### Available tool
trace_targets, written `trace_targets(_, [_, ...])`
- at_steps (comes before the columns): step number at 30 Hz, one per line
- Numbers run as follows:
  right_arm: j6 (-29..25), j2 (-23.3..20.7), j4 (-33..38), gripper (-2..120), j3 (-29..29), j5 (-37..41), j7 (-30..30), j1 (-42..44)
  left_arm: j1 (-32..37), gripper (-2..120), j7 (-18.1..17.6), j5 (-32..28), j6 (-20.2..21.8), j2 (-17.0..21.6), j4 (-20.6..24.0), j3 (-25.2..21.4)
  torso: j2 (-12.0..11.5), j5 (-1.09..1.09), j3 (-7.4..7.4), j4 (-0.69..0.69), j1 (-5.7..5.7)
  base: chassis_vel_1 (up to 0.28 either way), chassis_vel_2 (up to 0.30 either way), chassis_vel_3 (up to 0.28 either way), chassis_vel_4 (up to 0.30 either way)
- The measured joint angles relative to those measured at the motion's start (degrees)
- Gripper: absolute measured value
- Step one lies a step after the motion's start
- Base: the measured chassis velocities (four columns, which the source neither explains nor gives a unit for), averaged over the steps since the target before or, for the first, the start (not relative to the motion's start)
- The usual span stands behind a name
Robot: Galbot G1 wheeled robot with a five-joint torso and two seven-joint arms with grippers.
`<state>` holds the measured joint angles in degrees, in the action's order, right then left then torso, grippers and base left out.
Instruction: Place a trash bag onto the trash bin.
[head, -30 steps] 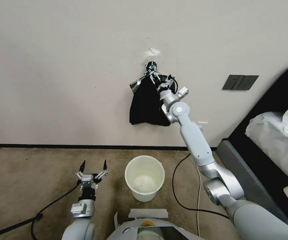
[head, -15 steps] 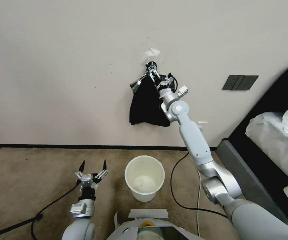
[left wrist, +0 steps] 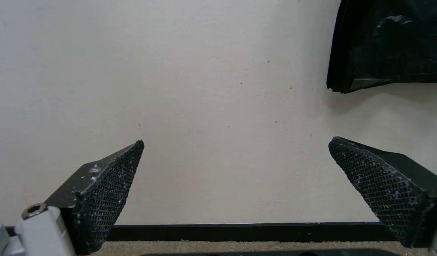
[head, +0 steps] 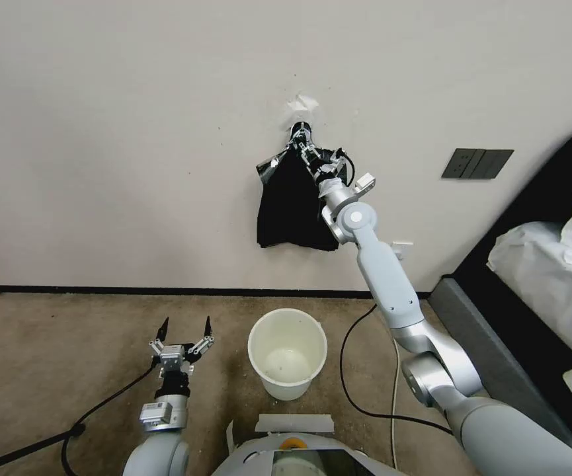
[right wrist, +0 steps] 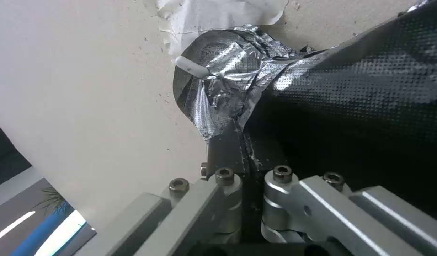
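The left gripper (head: pixel 184 326) hovers low at 7 o'clock, fingers spread apart, grasping nothing. The trash bin (head: pixel 287 352) stands on the carpet at 6 o'clock. At 12 o'clock, the right gripper (head: pixel 301 141) is clenched on the wall-hung bundle of black bags (head: pixel 289 205).

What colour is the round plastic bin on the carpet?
Cream-white round plastic bin, inside and out; it shows best in the head view.

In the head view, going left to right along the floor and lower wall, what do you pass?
Left gripper → trash bin → black cable → bed
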<state>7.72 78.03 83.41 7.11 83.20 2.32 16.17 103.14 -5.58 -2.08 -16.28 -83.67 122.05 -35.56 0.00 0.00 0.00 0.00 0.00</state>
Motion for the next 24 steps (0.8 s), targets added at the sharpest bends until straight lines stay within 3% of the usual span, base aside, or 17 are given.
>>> trace_targets(7, [-1.91, -1.59, 3.95, 0, -1.20, -1.93, -2.28, 3.25, 0.11, 100, -0.09, 0.07, 0.00, -0.18, -0.06, 0.04, 0.00, 0.00, 0.00, 0.00, 0.00, 0.000, 0.000, 0.000, 0.000])
trace_targets(16, [-2.70, -3.92, 14.69, 0, -0.65, -4.57, -2.11, 13.03, -0.12, 100, -0.13, 0.21, 0.00, -0.33, -0.02, 0.93, 0.00, 0.01, 0.00, 0.00, 0.00, 0.000, 0.000, 0.000, 0.000])
trace_targets(20, [-2.93, -6.14, 25.34, 0, 0.23, -6.82, 1.03, 21.92, -0.10, 100, -0.15, 0.54, 0.00, -0.71, 0.13, 2.39, 0.00, 0.00, 0.00, 0.00, 0.00, 0.000, 0.000, 0.000, 0.000])
trace_targets(24, [-2.94, -7.72, 30.10, 0, 0.90, -8.10, 1.83, 26.44, -0.28, 100, -0.21, 0.70, -0.02, -0.73, 0.15, 3.09, 0.00, 0.00, 0.00, 0.00, 0.00, 0.000, 0.000, 0.000, 0.000])
